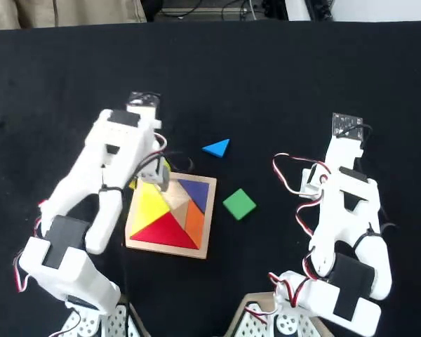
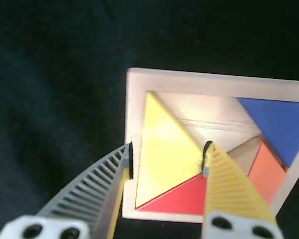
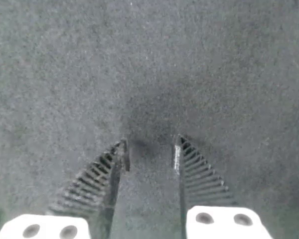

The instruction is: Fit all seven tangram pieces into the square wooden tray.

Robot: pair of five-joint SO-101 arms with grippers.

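Note:
The square wooden tray [image 1: 209, 226] lies left of centre and holds a yellow triangle [image 1: 149, 203], a red triangle [image 1: 165, 230], an orange piece [image 1: 194, 217] and a dark blue triangle [image 1: 194, 189]. Bare wood [image 2: 204, 114] shows at its middle. A small blue triangle [image 1: 217, 147] and a green square [image 1: 238, 203] lie on the cloth beside it. My left gripper [image 2: 168, 159] is open above the tray's far-left corner. It straddles the yellow triangle [image 2: 162, 144], with one finger [image 2: 120, 169] outside the tray wall [image 2: 214, 79]. My right gripper [image 3: 150, 152] is open over bare cloth.
A black cloth covers the whole table. The right arm [image 1: 344, 210] stands well to the right of the green square, with open cloth around it. The left arm [image 1: 98, 189] leans over the tray's left side.

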